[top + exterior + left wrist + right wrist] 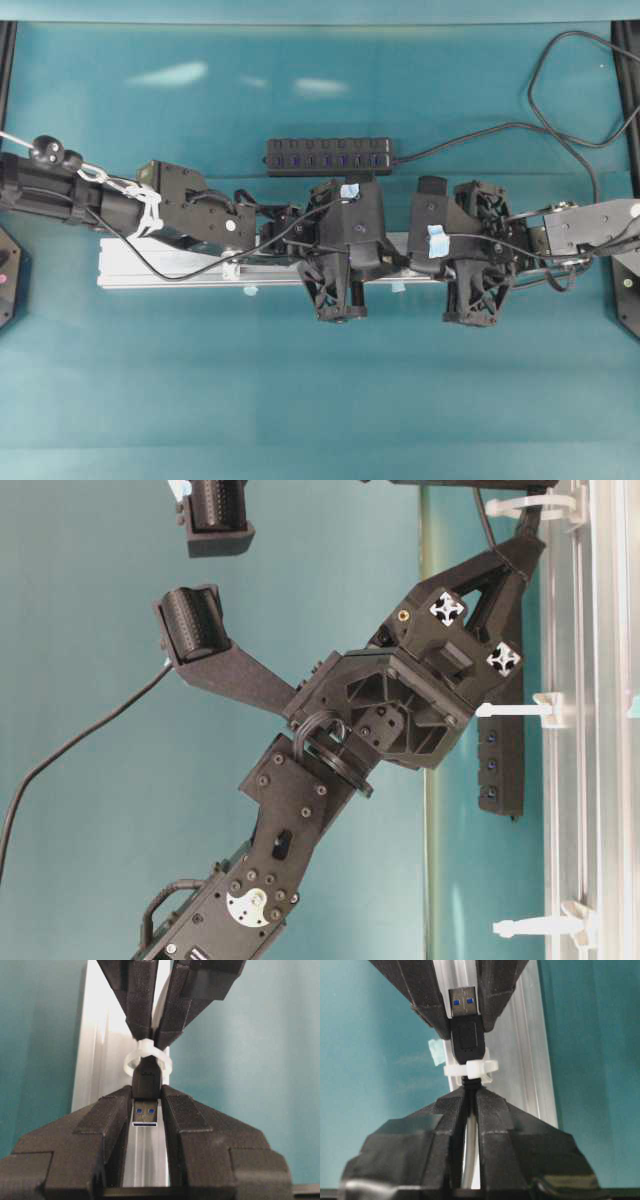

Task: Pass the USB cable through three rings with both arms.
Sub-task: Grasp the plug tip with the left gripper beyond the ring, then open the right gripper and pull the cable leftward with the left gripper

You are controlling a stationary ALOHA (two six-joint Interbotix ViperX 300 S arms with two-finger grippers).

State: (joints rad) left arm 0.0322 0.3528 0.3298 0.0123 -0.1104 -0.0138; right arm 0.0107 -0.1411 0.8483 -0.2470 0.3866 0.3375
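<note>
The USB cable's black plug point(145, 1082) pokes through a whitish ring point(131, 1057) on the silver rail point(100, 1065), metal end toward my left wrist camera. My left gripper point(145, 1097) is shut on the plug body just past that ring. From the other side, my right gripper point(470, 1094) is shut on the thin cable neck point(470, 1081) right behind the same ring point(487, 1066), with the plug point(466, 1035) and the left fingers point(420, 990) beyond it. Two more rings point(535, 709) point(545, 924) stand on the rail in the table-level view.
A black multi-port hub point(328, 156) lies behind the rail point(170, 270), and a black cord point(480, 134) runs from it to a loop at the back right. Both arms crowd the rail's right half. Small pale-blue tape tabs point(398, 287) sit along the rail.
</note>
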